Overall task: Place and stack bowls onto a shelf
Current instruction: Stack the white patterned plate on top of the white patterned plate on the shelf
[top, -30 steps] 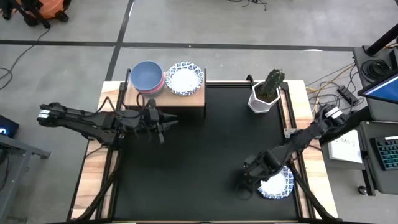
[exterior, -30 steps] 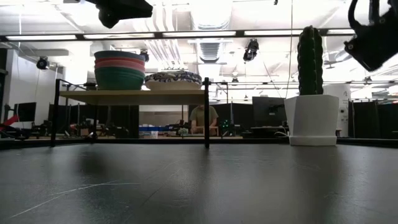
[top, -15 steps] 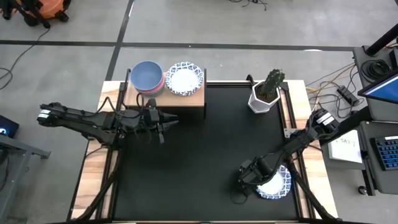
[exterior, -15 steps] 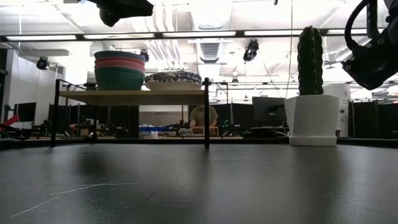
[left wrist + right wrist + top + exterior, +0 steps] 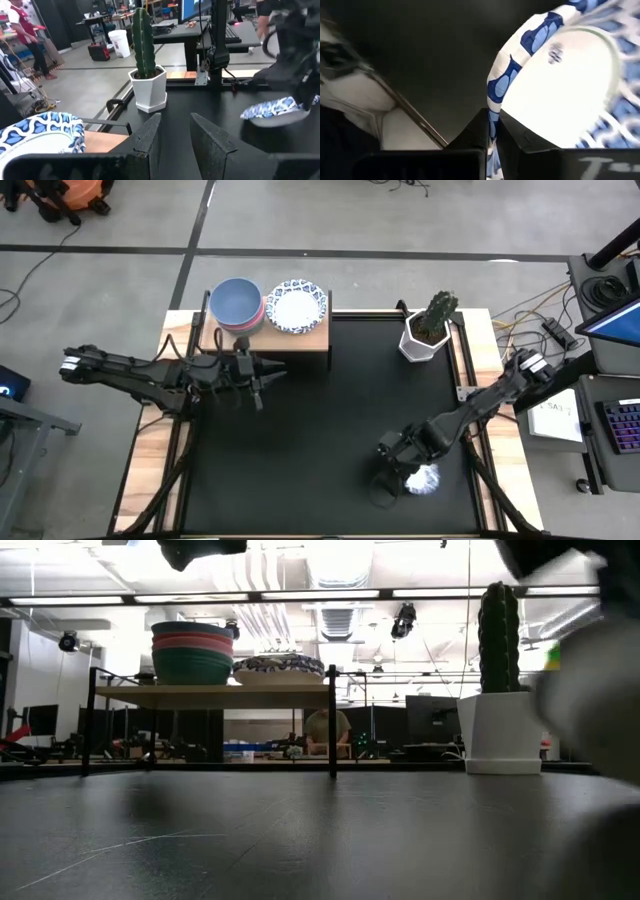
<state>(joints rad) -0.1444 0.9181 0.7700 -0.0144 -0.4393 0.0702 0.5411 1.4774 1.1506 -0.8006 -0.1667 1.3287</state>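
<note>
**Operator:** State the layout, left to right.

**Technician:** The left gripper (image 5: pixel 262 376) hovers over the black-topped bench (image 5: pixel 330 420), just in front of the small low shelf with a light wooden top and black frame legs (image 5: pixel 300 339). Its fingers (image 5: pixel 150 135) stand slightly apart with nothing between them. On the shelf sit a stack of plain bowls with the blue one on top (image 5: pixel 236 302) and, just beside it, a white bowl with a blue patterned rim (image 5: pixel 296 305). The white hexagonal cactus pot (image 5: pixel 424 340) stands near the bench's far right corner.

**Operator:** And the working arm?

**Technician:** The right gripper (image 5: pixel 397 463) is near the front right of the bench. Its fingers (image 5: pixel 481 131) are pinched on the rim of another white bowl with a blue patterned rim (image 5: pixel 560 85). That bowl appears tilted and lifted clear of the bench.

**Operator:** Failure modes from here?

**Technician:** Three, in my judgement. One: an edge-only pinch lets the bowl pivot or slip out under fast travel. Two: the straight route to the shelf passes near the cactus pot and ends close to the left gripper; contact with either is possible. Three: an off-centre or tilted release onto the shelved patterned bowl could leave it unseated or push bowls off the narrow shelf.
</note>
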